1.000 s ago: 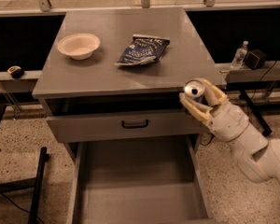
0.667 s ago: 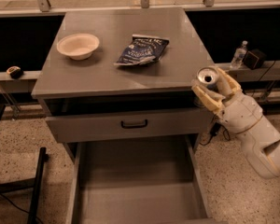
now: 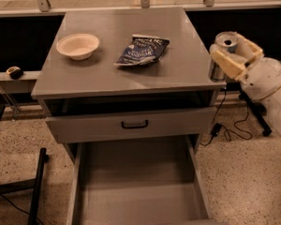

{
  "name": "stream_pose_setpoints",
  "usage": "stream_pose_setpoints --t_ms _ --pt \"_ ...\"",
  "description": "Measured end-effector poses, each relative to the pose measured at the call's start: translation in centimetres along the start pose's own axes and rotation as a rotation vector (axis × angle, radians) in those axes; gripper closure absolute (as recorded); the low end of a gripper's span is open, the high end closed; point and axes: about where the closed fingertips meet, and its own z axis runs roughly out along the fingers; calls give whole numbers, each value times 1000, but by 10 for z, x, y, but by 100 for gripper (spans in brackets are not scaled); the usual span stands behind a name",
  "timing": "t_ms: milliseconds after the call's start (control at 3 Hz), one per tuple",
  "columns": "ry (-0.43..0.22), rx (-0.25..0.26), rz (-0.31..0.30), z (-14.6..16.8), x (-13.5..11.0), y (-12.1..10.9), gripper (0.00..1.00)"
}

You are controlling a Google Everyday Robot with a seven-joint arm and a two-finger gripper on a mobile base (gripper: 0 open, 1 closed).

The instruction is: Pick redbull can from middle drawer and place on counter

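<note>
counter [image 3: 131, 81]: 1.
bowl [image 3: 78, 46]: 1, far left on counter.
snack bag [image 3: 143, 50]: 1, mid counter.
redbull can [image 3: 218, 69]: 1, at counter's right edge.
end effector [image 3: 236, 55]: 1, right, clasped round the can.
drawers: 2, namely upper drawer front [image 3: 93, 128] with 1 black handle [image 3: 134, 124], and middle drawer [image 3: 136, 182], near, open.

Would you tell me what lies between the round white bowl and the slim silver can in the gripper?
A crumpled dark blue snack bag on the grey counter, in the camera view; the gripper holds the can beside the counter's right edge.
</note>
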Motion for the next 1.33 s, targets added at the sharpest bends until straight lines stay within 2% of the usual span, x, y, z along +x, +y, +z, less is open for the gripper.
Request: stream_pose_setpoints --t_ms 333,667,1000,1333 --pt "-2 -5 139 18 12 -16 100" --pt "15 -24 223 38 24 -22 100" --pt "29 -31 252 56 39 -20 100" --pt "5 -12 271 66 53 -21 100"
